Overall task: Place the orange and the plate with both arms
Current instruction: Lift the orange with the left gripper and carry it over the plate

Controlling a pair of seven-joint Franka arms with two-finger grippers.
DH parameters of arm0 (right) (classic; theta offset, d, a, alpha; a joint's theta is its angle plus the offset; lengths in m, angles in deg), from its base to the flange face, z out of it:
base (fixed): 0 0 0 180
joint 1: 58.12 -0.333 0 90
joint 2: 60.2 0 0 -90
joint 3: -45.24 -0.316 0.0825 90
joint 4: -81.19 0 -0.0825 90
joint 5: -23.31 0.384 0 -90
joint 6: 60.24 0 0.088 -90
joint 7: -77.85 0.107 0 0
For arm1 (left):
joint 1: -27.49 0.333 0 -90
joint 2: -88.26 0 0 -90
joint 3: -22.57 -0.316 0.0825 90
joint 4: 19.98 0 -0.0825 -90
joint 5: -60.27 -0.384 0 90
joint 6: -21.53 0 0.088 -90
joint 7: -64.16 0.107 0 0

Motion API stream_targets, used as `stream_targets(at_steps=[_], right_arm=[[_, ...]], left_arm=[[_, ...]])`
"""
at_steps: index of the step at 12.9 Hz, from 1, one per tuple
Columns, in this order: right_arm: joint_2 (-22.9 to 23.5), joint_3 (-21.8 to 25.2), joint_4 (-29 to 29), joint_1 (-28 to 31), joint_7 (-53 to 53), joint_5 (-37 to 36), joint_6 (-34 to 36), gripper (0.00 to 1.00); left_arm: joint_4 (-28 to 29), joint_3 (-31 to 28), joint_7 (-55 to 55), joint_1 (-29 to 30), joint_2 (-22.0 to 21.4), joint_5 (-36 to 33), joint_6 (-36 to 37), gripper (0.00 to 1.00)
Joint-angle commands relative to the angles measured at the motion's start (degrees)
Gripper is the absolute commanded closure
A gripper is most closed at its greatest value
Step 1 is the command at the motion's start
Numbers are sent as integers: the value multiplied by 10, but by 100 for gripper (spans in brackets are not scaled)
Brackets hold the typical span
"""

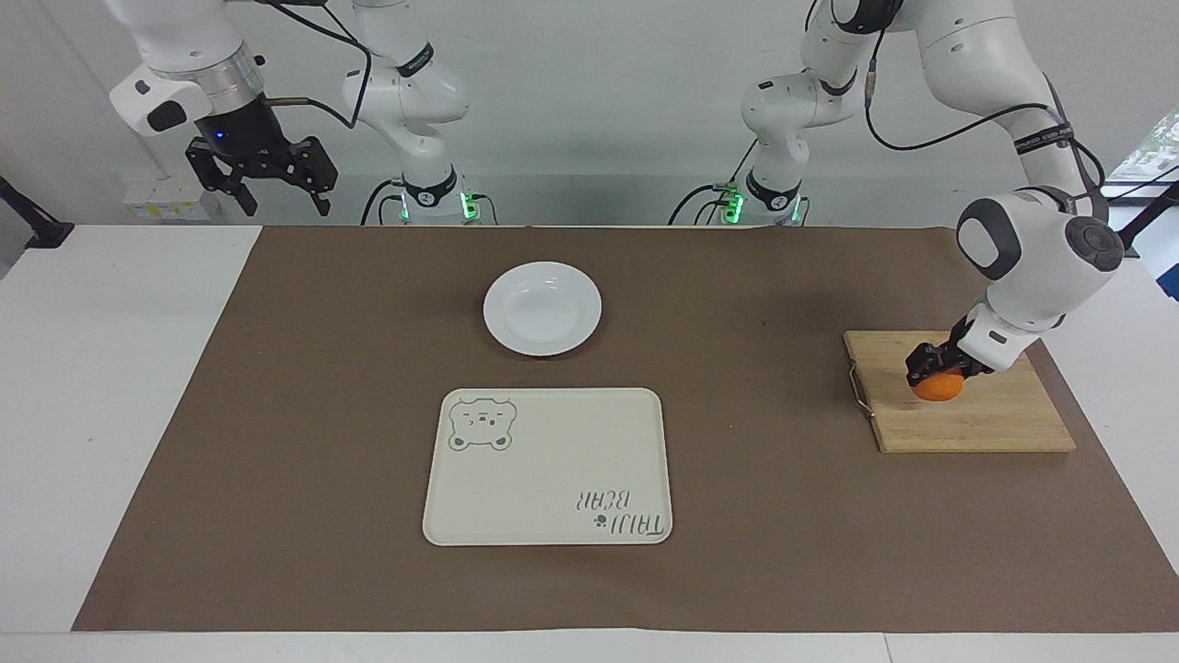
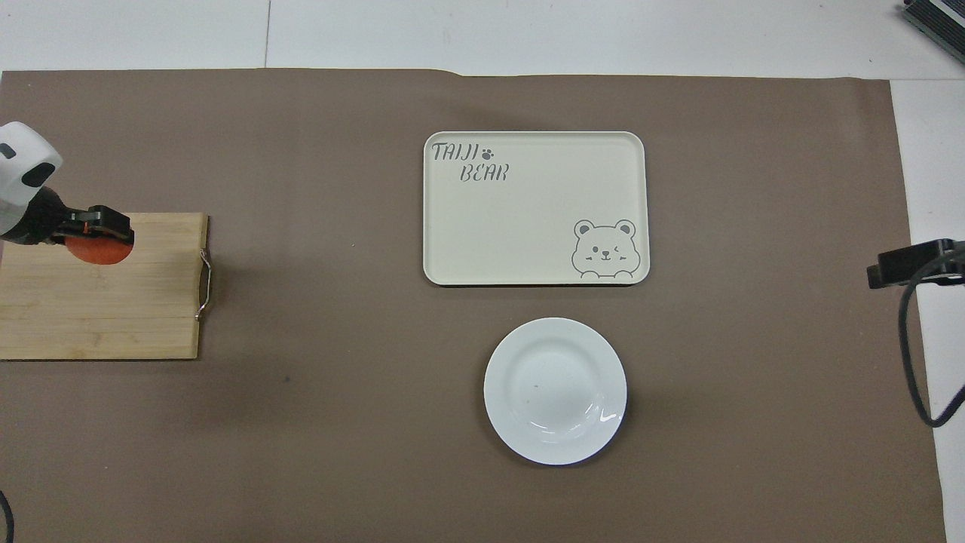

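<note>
The orange (image 1: 939,389) is in my left gripper (image 1: 934,366), which is shut on it low over the wooden cutting board (image 1: 978,421) at the left arm's end of the table. In the overhead view the orange (image 2: 98,250) shows under the left gripper (image 2: 95,227), over the board's edge farthest from the robots. The white plate (image 1: 542,308) lies empty on the brown mat, nearer to the robots than the tray; it also shows in the overhead view (image 2: 555,390). My right gripper (image 1: 284,204) is open and empty, raised over the table's edge at the right arm's end, waiting.
A cream rectangular tray with a bear print (image 1: 547,466) lies empty mid-table, farther from the robots than the plate; it also shows in the overhead view (image 2: 535,207). The cutting board (image 2: 98,317) has a metal handle on its side toward the tray. A brown mat covers the table.
</note>
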Motion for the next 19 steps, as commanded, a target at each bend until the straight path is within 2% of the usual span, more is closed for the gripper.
stream_targets(at_steps=[1,4,15,19], right_arm=[[-8,-2,7,2,9,-6,4,0],[-8,-2,7,2,9,-6,4,0],[-8,-2,7,3,9,-6,4,0],[-8,-2,7,2,9,-6,4,0]], left_arm=[[-20,-4,-59,-41,-6,3,21,100],[-19,-4,-139,-96,-5,3,8,100],[-8,-4,-518,-381,-19,3,-2,100],[5,-3,-628,-477,-9,3,-46,100]])
